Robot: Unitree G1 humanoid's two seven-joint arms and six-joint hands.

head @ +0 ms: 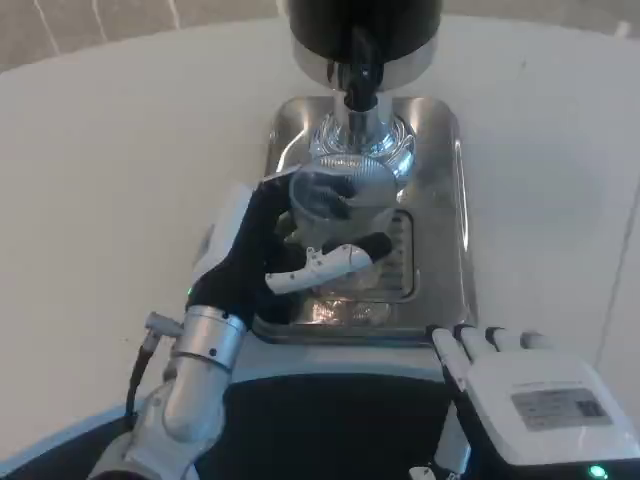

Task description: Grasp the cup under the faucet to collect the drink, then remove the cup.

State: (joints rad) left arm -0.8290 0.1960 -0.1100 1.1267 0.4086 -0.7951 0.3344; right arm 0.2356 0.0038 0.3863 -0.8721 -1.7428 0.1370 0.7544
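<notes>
My left hand (262,262) is wrapped around the clear cup (335,205), fingers curled round its far side and the thumb across the front, so the cup is held, not just touched. The cup sits over the steel drip tray (440,200), at the middle of the tray and toward its far edge, with its open mouth just below the black faucet (358,85) of the dispenser (365,25). The tray itself stands on the white table (100,190), close to the near edge. My right hand (510,375) waits low by the tray's near right corner, its fingers lying straight and side by side, holding nothing. As I judge it, the step in hand is holding the cup in place to take the drink; I cannot tell whether any liquid is in it yet, the wall being clear and full of reflections. To do this well I should keep the mouth centred under the spout, keep the cup upright, and grip only as firmly as a thin plastic wall will bear, since squeezing could buckle it and spill. When I draw it away I should bring it toward the near edge level and slowly.
</notes>
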